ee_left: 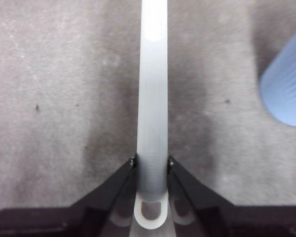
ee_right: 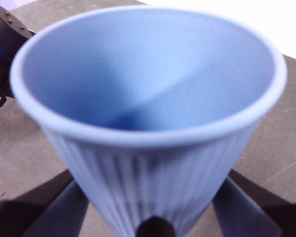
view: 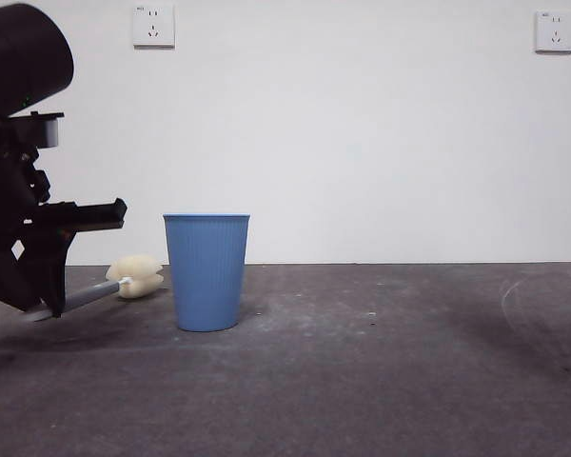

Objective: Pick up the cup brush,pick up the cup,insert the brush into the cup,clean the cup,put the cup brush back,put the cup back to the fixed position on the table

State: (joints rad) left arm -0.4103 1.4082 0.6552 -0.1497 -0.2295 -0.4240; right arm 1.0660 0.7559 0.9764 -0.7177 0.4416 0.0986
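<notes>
- One blue ribbed cup (view: 206,271) stands on the table (view: 362,381), nothing inside it.
- Left gripper (ee_left: 151,165) pinches the cup brush (ee_left: 152,98) handle beside the cup.
- Right gripper (ee_right: 153,207) has its jaws spread around a second blue cup.

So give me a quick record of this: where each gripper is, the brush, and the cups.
left gripper: shut on the brush handle, at the table's left side
brush: tilted, sponge head low beside the standing cup
right gripper: around a second blue cup, outside the front view; grip unclear
standing cup: upright on the table, untouched
</notes>
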